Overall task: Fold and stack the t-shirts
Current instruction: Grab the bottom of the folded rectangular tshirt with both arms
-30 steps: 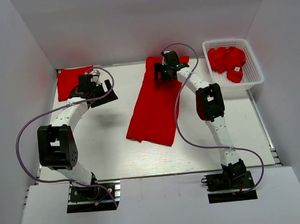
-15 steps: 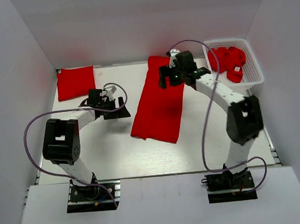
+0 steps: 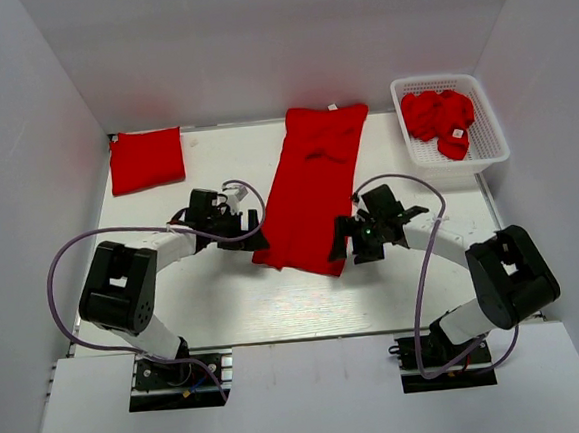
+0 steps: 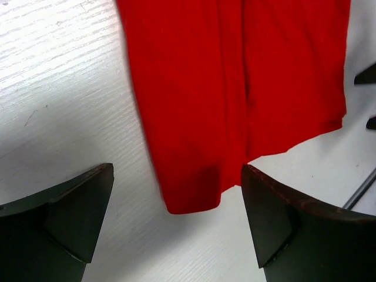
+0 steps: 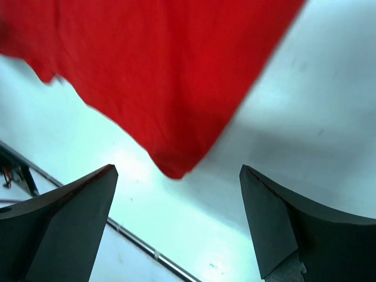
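A long red t-shirt (image 3: 312,190), folded lengthwise, lies flat in the middle of the table. My left gripper (image 3: 253,230) is open and empty at its near left corner (image 4: 188,202), which lies between my fingers. My right gripper (image 3: 346,244) is open and empty at its near right corner (image 5: 176,167). A folded red t-shirt (image 3: 147,159) lies at the far left. Several crumpled red t-shirts (image 3: 440,116) fill the white basket.
The white mesh basket (image 3: 490,138) stands at the far right corner. White walls close in the table on the left, back and right. The table's near edge with a metal rail (image 5: 141,247) runs just below the right gripper.
My right arm came from the far end of the long shirt, and my left arm from beside the folded shirt, to the long shirt's near corners. The shirt now lies straighter and flatter, its top end spread out.
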Robot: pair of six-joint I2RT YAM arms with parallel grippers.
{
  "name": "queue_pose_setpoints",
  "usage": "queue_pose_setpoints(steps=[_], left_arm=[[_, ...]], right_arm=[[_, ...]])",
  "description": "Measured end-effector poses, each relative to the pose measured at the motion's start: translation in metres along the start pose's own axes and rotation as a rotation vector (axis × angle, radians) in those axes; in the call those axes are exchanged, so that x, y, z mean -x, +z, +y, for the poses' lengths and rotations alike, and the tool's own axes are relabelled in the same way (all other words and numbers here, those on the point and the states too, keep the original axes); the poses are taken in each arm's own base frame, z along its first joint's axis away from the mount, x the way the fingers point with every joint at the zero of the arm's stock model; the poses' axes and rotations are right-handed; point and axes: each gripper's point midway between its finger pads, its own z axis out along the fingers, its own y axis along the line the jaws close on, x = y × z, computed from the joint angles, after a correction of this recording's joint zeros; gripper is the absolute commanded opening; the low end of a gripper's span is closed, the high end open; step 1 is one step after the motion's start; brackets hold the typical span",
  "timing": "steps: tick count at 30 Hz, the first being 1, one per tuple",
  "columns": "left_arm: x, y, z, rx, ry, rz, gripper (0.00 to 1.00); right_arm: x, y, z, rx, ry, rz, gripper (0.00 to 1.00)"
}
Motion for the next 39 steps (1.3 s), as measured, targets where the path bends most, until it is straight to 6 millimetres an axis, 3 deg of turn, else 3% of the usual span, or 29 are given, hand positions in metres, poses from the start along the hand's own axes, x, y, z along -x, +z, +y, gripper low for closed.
queue_pose_setpoints(steps=[4,9,13,20,23,24,26,27,29,30,34,39], left_arm=[[0.0,0.002,0.002,0.039,0.015,0.001,1.0],[0.0,0.005,0.0,0.056,0.034,-0.001,1.0],[-0.001,0.008,-0.001,0.07,0.045,-0.005,0.85],[-0.008,0.011,0.004,0.099,0.042,-0.019,0.52],[-0.014,0.012,0.003,0.099,0.033,-0.009,0.39],[-0.016,0.013,0.001,0.096,0.026,-0.005,0.29],[-0.023,0.014,0.0,0.093,0.017,0.005,0.19],[-0.025,0.014,-0.002,0.087,0.01,0.007,0.06],[-0.029,0.014,-0.005,0.08,0.003,0.012,0.0],[-0.031,0.013,-0.006,0.077,0.001,0.014,0.0],[-0.04,0.01,-0.016,0.053,-0.003,0.037,0.0],[-0.068,-0.003,-0.038,-0.002,-0.051,0.113,0.0]], right_arm=[[-0.023,0.004,0.0,0.017,0.039,0.044,0.9],[-0.018,0.006,0.007,0.047,0.046,0.024,0.9],[-0.017,0.01,0.007,0.057,0.05,0.018,0.9],[-0.012,0.018,0.014,0.102,0.063,0.015,0.78],[-0.013,0.021,0.012,0.098,0.066,0.018,0.61],[-0.014,0.022,0.011,0.093,0.072,0.024,0.43],[-0.018,0.023,0.006,0.075,0.079,0.033,0.26],[-0.02,0.024,0.004,0.065,0.083,0.038,0.2],[-0.025,0.026,-0.001,0.049,0.093,0.048,0.04],[-0.027,0.026,-0.003,0.046,0.096,0.052,0.0],[-0.031,0.028,0.0,0.081,0.08,0.056,0.0],[-0.046,0.018,0.005,0.136,0.034,0.062,0.0]])
